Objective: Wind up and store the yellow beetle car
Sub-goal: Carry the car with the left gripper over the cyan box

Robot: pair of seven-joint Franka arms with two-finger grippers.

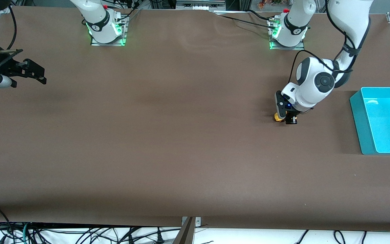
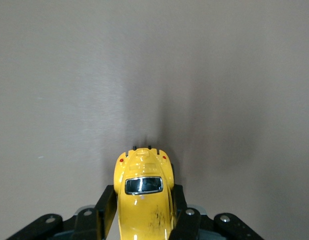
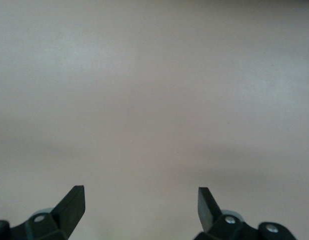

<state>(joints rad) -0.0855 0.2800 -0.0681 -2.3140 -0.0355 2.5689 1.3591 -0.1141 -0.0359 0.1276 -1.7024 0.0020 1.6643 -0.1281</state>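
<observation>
The yellow beetle car (image 1: 277,117) is held between the fingers of my left gripper (image 1: 285,117), low at the table surface toward the left arm's end. In the left wrist view the car (image 2: 144,210) sits lengthwise between the two black fingers (image 2: 105,205), which press on its sides; its dark window and rounded end stick out past the fingertips. Its wheels are hidden. My right gripper (image 1: 41,75) waits open and empty at the right arm's end of the table. In the right wrist view its jaws (image 3: 141,194) stand wide apart over bare table.
A teal open bin (image 1: 358,118) stands at the left arm's end of the table, beside the left gripper. The brown table (image 1: 181,135) stretches between the two arms. Cables hang off the table's edge nearest the front camera.
</observation>
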